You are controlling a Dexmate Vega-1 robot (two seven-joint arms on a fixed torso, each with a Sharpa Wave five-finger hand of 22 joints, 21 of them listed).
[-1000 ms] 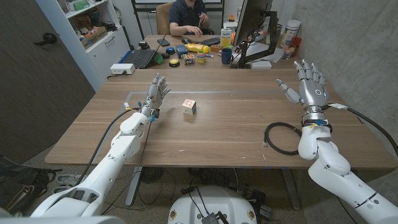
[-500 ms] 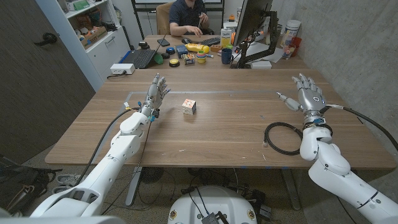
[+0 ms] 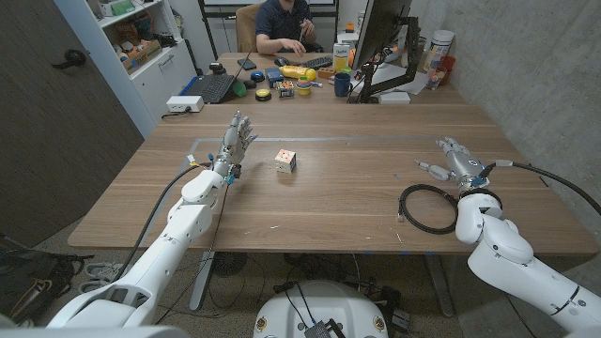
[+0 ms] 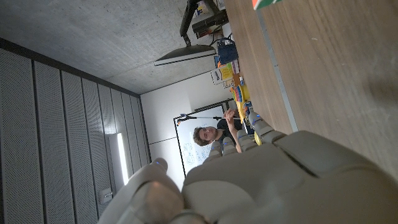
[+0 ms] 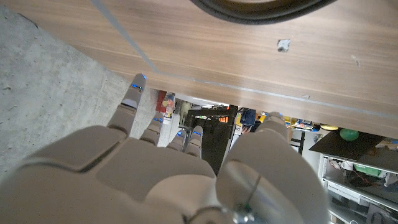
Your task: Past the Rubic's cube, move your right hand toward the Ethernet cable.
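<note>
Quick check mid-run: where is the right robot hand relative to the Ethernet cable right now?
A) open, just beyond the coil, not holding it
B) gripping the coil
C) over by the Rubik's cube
A: the right robot hand is open with fingers spread just past the Ethernet cable, holding nothing.

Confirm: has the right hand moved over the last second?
Yes. The right hand has dropped nearer the coiled Ethernet cable and the robot, its fingers tipping down toward the table; the cable itself lies where it did.
</note>
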